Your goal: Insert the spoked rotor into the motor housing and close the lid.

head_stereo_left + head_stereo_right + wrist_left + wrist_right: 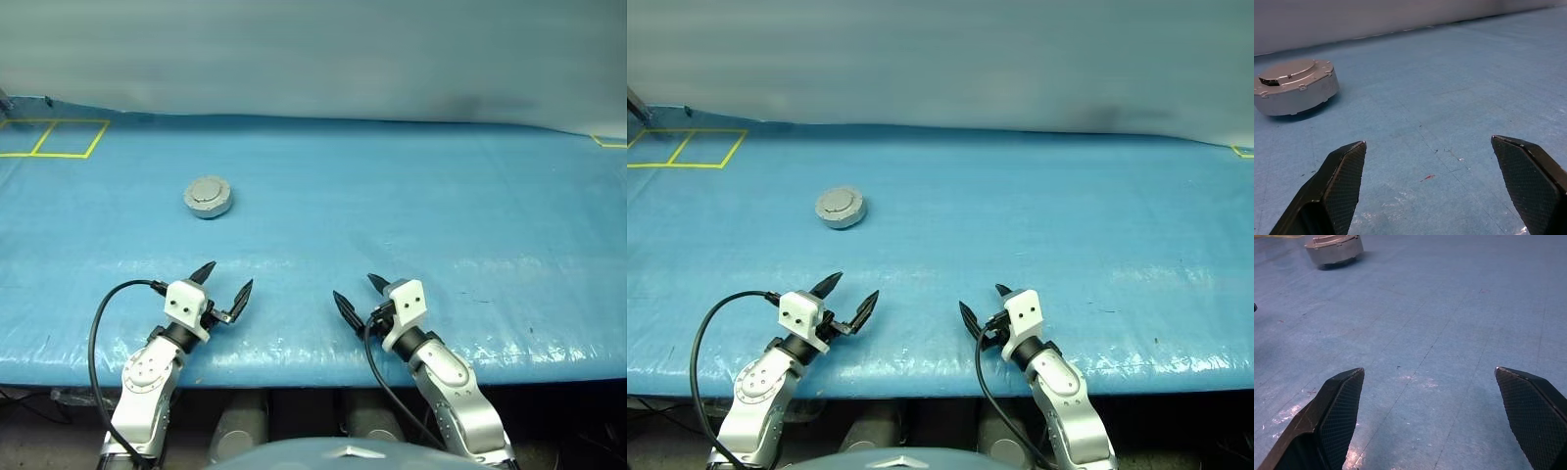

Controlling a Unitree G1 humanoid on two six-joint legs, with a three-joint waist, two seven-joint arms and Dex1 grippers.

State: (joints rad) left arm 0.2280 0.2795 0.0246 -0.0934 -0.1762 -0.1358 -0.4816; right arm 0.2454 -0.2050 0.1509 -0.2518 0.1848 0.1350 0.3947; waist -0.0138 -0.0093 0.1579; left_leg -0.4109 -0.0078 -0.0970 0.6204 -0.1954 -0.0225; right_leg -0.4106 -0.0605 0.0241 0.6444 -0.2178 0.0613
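The motor housing point(208, 197) is seen in the upper left of the head view, on the blue table cover point(411, 215), with the lid point(1290, 72) already seated on top of it so that one closed grey unit is formed. The spoked rotor is presumably shut inside, though that cannot be confirmed. The task is therefore judged to be at its end, or between steps. The left gripper point(226, 289) and the right gripper point(357, 297) are held low in the frame, well apart from the housing, each with its jaws spread wide and nothing grasped. If anything is called for next, it is judged to be a check that the lid sits flush.
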